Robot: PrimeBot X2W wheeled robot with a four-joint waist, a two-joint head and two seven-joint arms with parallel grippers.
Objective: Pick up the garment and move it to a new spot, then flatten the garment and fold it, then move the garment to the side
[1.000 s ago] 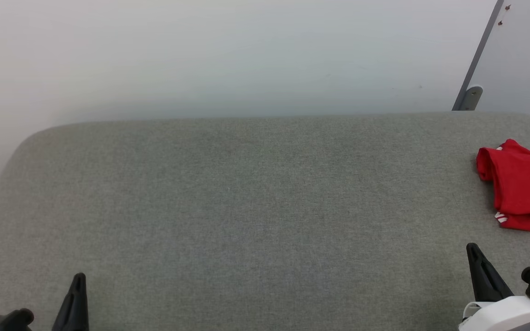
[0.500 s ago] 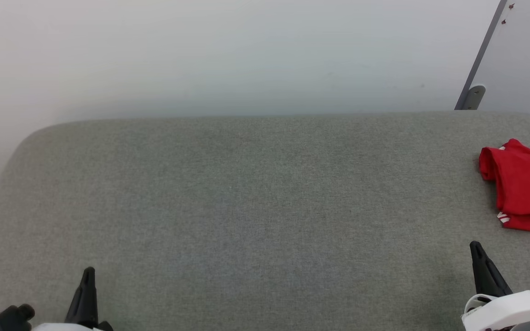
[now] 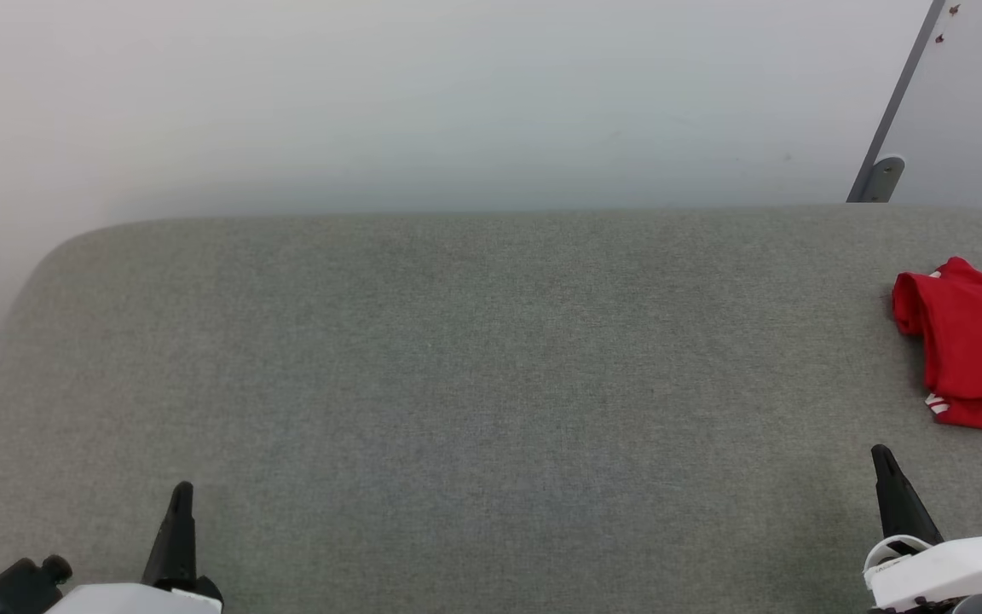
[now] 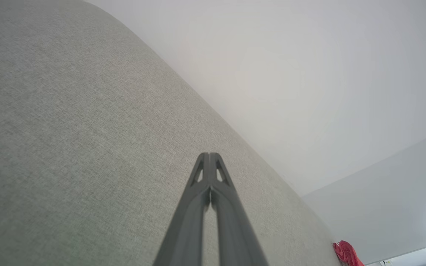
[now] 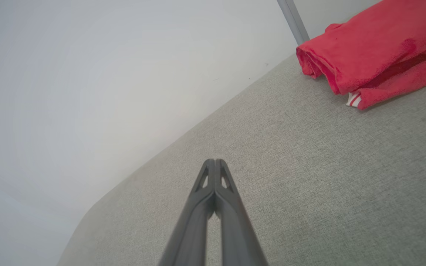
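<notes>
Nearest to the robot, the left gripper (image 3: 181, 499) is at the lower left of the head view, low over the table (image 3: 491, 341). In the left wrist view its two fingers (image 4: 218, 177) are pressed together up to the tips, with only a thin slit lower down, and they hold nothing. The right gripper (image 3: 883, 460) is at the lower right, and its fingers (image 5: 223, 181) are together in the same way, also empty.

The table is covered with grey cloth and has rounded far corners. A little beyond the right gripper and to its right, apart from it, lies the garment (image 3: 973, 350). It is a loosely folded red bundle on the right side of the table, cut by the edge of the head view. A small piece of red-white trim (image 5: 353, 99) shows at its near corner.

Behind the table is a pale wall (image 3: 457, 102), with a slanted grey strip (image 3: 892, 111) at the far right.
</notes>
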